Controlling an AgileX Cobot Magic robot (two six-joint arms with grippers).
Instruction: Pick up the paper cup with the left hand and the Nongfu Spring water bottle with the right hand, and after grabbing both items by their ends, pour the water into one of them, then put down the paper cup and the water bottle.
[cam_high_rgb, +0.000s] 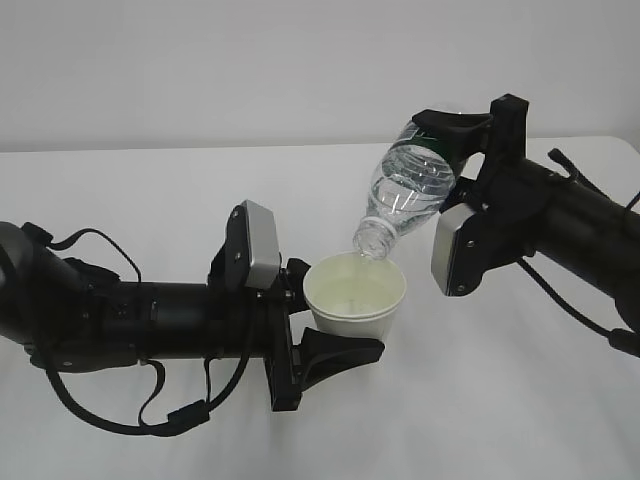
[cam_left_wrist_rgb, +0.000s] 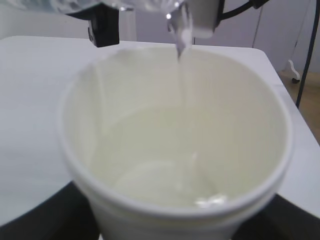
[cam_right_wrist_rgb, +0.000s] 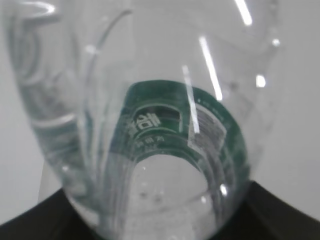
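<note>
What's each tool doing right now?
Left tool: closed on the small white paper cup, held upright.
Right tool: closed on the clear ribbed plastic bottle, tipped, pouring water into it.

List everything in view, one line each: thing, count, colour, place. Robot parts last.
paper cup: one, white with cream inside, held above the table at centre, under the bottle's mouth.
Nongfu Spring water bottle: one, clear with dark green label, tilted mouth-down over the cup.
water: one thin clear stream, falling from the bottle mouth into the cup.
table: one, white, beneath everything.
left hand: one, black, closed on the cup from the left.
right hand: one, black, closed on the bottle's base end, upper right.
</note>
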